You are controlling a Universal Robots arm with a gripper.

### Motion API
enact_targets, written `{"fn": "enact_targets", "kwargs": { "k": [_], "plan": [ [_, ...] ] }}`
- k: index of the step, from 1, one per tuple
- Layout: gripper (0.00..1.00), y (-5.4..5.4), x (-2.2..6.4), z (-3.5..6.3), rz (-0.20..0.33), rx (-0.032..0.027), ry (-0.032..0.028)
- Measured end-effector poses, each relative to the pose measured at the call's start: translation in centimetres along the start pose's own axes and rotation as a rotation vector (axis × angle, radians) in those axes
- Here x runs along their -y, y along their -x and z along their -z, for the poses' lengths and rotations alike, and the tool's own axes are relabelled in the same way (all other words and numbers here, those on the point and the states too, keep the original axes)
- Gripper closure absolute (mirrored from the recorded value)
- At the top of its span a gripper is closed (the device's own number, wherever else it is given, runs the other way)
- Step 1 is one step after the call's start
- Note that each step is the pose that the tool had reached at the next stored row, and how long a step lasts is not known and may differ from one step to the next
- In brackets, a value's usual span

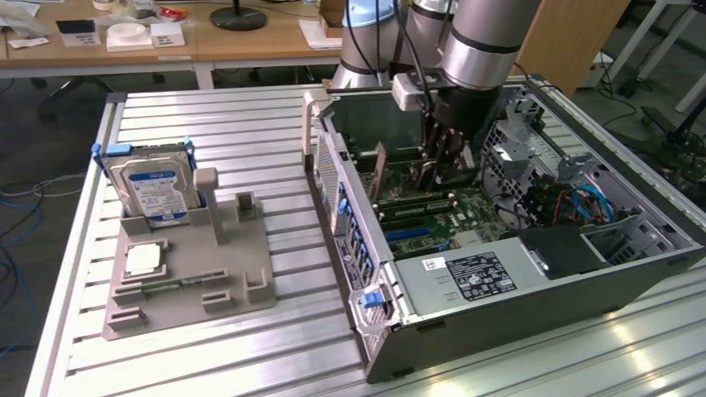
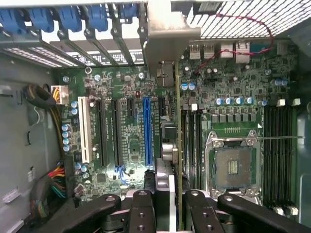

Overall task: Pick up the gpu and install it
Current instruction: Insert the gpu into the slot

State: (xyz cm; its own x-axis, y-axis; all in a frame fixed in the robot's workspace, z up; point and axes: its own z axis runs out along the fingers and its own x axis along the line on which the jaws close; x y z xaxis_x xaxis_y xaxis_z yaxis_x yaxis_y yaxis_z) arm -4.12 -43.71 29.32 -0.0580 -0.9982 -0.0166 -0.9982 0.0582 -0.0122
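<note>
- Right now the gripper (image 1: 444,169) reaches straight down into the open computer case (image 1: 342,215), which sits toward three o'clock on the slatted metal table (image 1: 221,356) in the exterior view.
- Its jaws stand partly closed and clamp the gpu (image 2: 178,141), which stands on edge between the two black fingers (image 2: 142,208).
- The gpu is thus inside the case, held over the motherboard (image 2: 121,97).
- The card's silvery bracket (image 2: 167,34) sits at the case's rear wall, next to the row of blue latches (image 2: 73,19).
- The card's thin edge runs just beside the long blue slot (image 2: 147,131), between that slot and the nearest memory slots (image 2: 192,145).
- Whether the card touches a slot or hangs above the board, I cannot tell.
- A square processor socket (image 2: 233,165) in a silver frame lies on the far side of those memory slots from the card.
- In the exterior view a power supply (image 1: 474,277) with a black and white label fills the case at about five o'clock from the gripper.
- Well apart from the case, at its nine o'clock, a grey holder (image 1: 237,273) rests on the table.
- A hard drive (image 1: 155,190) with a blue and white label stands upright in the holder.
- A small silver chip (image 1: 144,260) lies flat at six o'clock from the drive.
</note>
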Motion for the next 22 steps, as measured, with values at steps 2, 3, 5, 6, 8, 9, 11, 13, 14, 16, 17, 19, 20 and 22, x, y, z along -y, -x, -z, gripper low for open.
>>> {"fn": "enact_targets", "kwargs": {
  "k": [2,3,5,6,8,9,11,13,14,16,17,19,20,22],
  "plan": [
    [0.72,-0.1,-0.01,-0.36,0.0,-0.0001,0.0],
    [0.72,-0.2,-0.01,-0.52,0.0,-0.0002,0.0001],
    [0.72,-0.5,0.02,-0.74,0.0,0.0001,0.0],
    [0.72,-0.6,0.01,-0.83,0.0,0.0001,-0.0001],
    [0.72,-0.7,-0.38,-0.98,0.0,0.0003,-0.0005],
    [0.72,-0.7,-0.6,-1.08,0.0,0.0003,-0.0007],
    [0.72,-0.7,-0.7,-1.37,0.0,0.0002,-0.0008],
    [0.72,-1.1,-0.69,-1.71,0.0,0.0001,-0.0007],
    [0.72,-1.3,-0.68,-1.86,0.0,0.0002,-0.0007],
    [0.72,-1.5,-0.72,-2.11,0.0,0.0005,-0.0009],
    [0.72,-1.5,-0.83,-2.21,0.0,0.0003,-0.0009],
    [0.72,-1.5,-0.91,-2.53,0.0,0.0003,-0.0008],
    [0.72,-1.5,-0.91,-2.71,0.0,0.0002,-0.0008],
    [0.72,-1.6,-0.92,-3.07,0.0,0.0002,-0.0008]
  ]
}}
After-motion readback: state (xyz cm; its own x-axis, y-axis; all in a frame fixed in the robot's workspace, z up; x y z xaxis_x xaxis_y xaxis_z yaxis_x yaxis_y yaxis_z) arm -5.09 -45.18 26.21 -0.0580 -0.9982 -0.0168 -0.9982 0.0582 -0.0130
